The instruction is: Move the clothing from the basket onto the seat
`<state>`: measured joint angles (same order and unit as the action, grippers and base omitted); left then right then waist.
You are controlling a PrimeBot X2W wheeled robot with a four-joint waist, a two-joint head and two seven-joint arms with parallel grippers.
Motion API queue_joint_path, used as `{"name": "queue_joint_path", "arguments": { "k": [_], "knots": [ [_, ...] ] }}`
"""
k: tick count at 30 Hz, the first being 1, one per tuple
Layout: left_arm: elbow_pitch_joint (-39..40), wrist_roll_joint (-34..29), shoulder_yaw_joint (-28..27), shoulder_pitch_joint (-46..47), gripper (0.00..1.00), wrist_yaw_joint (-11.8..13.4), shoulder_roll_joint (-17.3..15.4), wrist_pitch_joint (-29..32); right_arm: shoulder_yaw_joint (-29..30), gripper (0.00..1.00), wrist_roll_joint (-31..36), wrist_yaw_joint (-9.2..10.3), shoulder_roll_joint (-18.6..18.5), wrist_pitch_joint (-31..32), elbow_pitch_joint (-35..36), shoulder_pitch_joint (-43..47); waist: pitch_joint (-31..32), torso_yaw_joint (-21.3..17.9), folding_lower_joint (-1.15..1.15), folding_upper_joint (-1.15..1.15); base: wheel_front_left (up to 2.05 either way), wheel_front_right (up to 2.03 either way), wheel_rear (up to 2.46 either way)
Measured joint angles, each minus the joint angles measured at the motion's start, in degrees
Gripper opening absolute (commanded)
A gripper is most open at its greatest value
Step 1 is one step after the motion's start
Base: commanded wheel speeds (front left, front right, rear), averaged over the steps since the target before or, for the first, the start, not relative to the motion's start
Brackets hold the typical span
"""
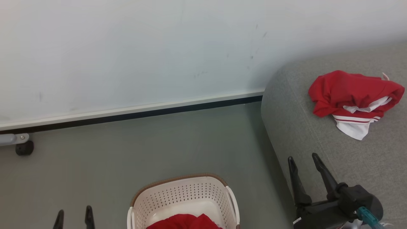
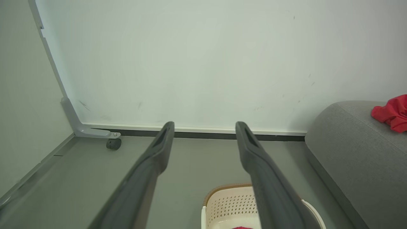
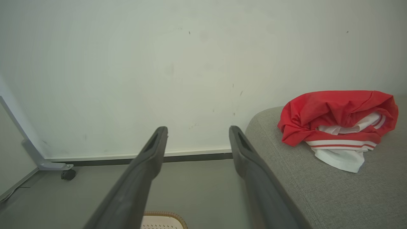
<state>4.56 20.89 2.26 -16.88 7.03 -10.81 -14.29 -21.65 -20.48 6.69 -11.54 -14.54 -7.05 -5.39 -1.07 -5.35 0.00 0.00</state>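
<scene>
A red garment with white striped trim (image 1: 354, 97) (image 3: 337, 121) (image 2: 392, 114) lies crumpled on the grey seat (image 1: 318, 143) (image 3: 334, 197) (image 2: 353, 152) at the right. More red clothing (image 1: 184, 222) (image 2: 241, 227) lies inside the cream basket (image 1: 181, 194) (image 2: 230, 203) (image 3: 162, 219) on the floor at bottom centre. My right gripper (image 1: 302, 159) (image 3: 197, 133) is open and empty over the seat's near left edge, short of the garment. My left gripper (image 1: 73, 212) (image 2: 205, 128) is open and empty, low to the left of the basket.
A white wall panel (image 1: 127, 57) with a dark baseboard stands behind the grey floor (image 1: 143, 146). A grey bracket with a black caster (image 1: 24, 147) (image 2: 113, 143) (image 3: 68, 174) sits at the far left.
</scene>
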Motion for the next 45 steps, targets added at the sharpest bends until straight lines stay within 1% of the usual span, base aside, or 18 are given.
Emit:
{"name": "queue_joint_path", "arguments": {
  "k": [3, 5, 10, 14, 17, 21, 28, 34, 35, 40, 45],
  "knots": [
    [0.1, 0.0, 0.6, 0.5, 1.00, -0.6, 0.0, 0.1, 0.6, 1.00, 0.4, 0.21, -0.2, 0.0, 1.4, 0.0, -1.2, -0.1, 0.00, 0.00, 0.00, 0.00, 0.00],
    [0.1, 0.0, 1.3, 1.7, 1.00, -1.4, -0.2, 0.7, 1.2, 1.00, 0.4, 0.22, -0.5, 0.0, 2.3, 0.0, -2.2, -0.2, 0.00, 0.00, 0.00, 0.00, 0.00],
    [-0.3, 0.0, 3.3, 6.5, 1.00, -2.9, -0.7, 2.3, 3.1, 1.00, 1.4, 0.36, -1.5, 0.0, 4.6, -1.7, -5.5, -0.5, 0.01, 0.00, 0.00, 0.00, 0.00],
    [-2.4, -0.9, 5.8, 10.3, 1.00, -4.3, -1.3, 3.9, 4.6, 1.00, 1.5, 0.37, -1.8, -0.2, 6.1, -3.3, -8.4, -0.8, 0.01, 0.00, 0.00, 0.00, 0.00],
    [-4.7, -1.3, 7.3, 13.6, 1.00, -5.8, -1.8, 5.2, 6.3, 1.00, 1.9, 0.37, -2.2, -0.2, 6.9, -4.7, -10.8, -1.1, 0.01, 0.00, 0.00, 0.00, 0.00],
    [-8.5, -1.4, 9.2, 18.4, 1.00, -7.3, -1.8, 6.8, 8.3, 1.00, 1.9, 0.37, -2.5, -0.2, 8.2, -6.5, -14.0, -1.6, 0.02, 0.00, 0.00, 0.00, 0.00],
    [-15.9, -2.1, 11.6, 25.8, 1.00, -9.4, -0.6, 8.9, 11.0, 1.00, 1.9, 0.38, -2.6, -0.2, 10.4, -10.3, -19.8, -2.7, 0.02, 0.01, 0.00, 0.00, 0.00],
    [-23.1, -2.8, 13.3, 30.1, 1.00, -10.1, 1.4, 10.5, 13.2, 1.00, 1.9, 0.44, -2.6, -0.2, 11.9, -13.0, -24.9, -3.7, 0.02, 0.01, 0.00, 0.00, 0.00],
    [-25.4, -3.0, 13.8, 31.1, 1.00, -10.1, 1.7, 10.7, 13.6, 1.00, 1.9, 0.44, -2.6, -0.2, 12.4, -13.5, -26.6, -4.0, 0.01, 0.01, 0.00, 0.00, 0.00],
    [-30.2, -4.3, 15.7, 33.7, 1.00, -10.8, 1.8, 12.0, 14.3, 1.00, 2.5, 0.44, -2.6, -0.2, 13.9, -15.2, -31.0, -4.5, 0.01, 0.01, 0.00, 0.00, 0.00],
    [-33.3, -6.2, 17.6, 37.9, 1.00, -11.6, 1.5, 13.2, 14.8, 1.00, 2.9, 0.44, -2.5, -0.2, 15.4, -16.8, -35.3, -4.8, 0.01, 0.01, 0.00, 0.00, 0.00]
  ]
}}
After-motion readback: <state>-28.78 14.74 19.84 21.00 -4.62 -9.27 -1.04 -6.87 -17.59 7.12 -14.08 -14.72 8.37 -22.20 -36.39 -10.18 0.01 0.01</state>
